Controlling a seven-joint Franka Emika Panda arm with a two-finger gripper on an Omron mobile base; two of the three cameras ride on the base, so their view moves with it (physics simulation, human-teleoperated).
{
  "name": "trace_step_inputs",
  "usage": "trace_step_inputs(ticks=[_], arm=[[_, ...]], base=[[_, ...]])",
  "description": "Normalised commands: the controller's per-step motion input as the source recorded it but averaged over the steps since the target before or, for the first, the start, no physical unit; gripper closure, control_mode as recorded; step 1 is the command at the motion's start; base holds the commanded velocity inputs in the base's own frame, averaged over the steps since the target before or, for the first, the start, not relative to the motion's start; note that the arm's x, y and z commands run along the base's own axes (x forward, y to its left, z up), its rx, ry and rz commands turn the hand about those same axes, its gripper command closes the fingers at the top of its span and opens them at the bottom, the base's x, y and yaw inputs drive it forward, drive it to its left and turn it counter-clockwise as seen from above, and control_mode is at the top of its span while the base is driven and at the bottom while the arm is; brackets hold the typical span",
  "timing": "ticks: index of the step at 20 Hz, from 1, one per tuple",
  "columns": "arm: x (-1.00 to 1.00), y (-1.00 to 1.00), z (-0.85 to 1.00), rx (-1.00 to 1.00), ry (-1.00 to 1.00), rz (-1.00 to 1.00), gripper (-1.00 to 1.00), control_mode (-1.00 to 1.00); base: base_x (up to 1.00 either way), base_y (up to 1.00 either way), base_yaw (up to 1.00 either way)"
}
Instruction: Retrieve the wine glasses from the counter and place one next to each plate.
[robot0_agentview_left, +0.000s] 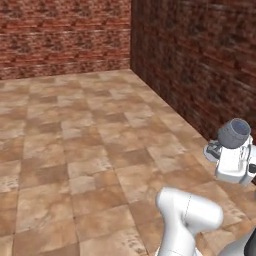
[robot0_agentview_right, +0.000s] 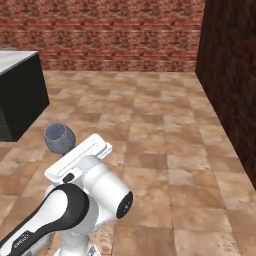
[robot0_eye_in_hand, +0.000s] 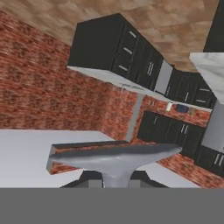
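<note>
My gripper (robot0_agentview_left: 226, 148) is shut on one wine glass, held out over the tiled floor. Its bluish-grey bowl (robot0_agentview_left: 234, 132) stands above the white hand in the left base view. The right base view shows the same bowl (robot0_agentview_right: 60, 137) just past the hand, at the left. In the hand view the glass's round foot (robot0_eye_in_hand: 116, 156) lies close across the middle, and its stem runs down between my fingertips (robot0_eye_in_hand: 116, 180). The plates are out of view. I cannot tell which of the marble tops is the counter.
Red brick walls (robot0_agentview_left: 65, 35) meet in a corner ahead over brown floor tiles (robot0_agentview_left: 75, 150). A dark wall (robot0_agentview_right: 232, 75) stands on the right. A black cabinet block with a pale top (robot0_agentview_right: 17, 95) sits at the left. Black cabinets under marble tops (robot0_eye_in_hand: 113, 48) show rolled over in the hand view.
</note>
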Motion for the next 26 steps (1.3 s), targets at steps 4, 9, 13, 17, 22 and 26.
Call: trace_step_inputs(ticks=[4, 9, 13, 17, 22, 26], arm=[[0.00, 0.00, 0.00, 0.00, 0.00, 0.00, 1.00, 1.00], [0.00, 0.00, 0.00, 0.00, 0.00, 0.00, 1.00, 1.00], [0.00, 0.00, 0.00, 0.00, 0.00, 0.00, 1.00, 1.00], [0.00, 0.00, 0.00, 0.00, 0.00, 0.00, 1.00, 1.00], [0.00, 0.00, 0.00, 0.00, 0.00, 0.00, 1.00, 1.00], [0.00, 0.00, 0.00, 0.00, 0.00, 0.00, 1.00, 1.00]], base=[[1.00, 0.00, 0.16], [1.00, 0.00, 0.14], [1.00, 0.08, 0.05], [1.00, 0.03, 0.05], [1.00, 0.00, 0.11], [1.00, 0.00, 0.12]])
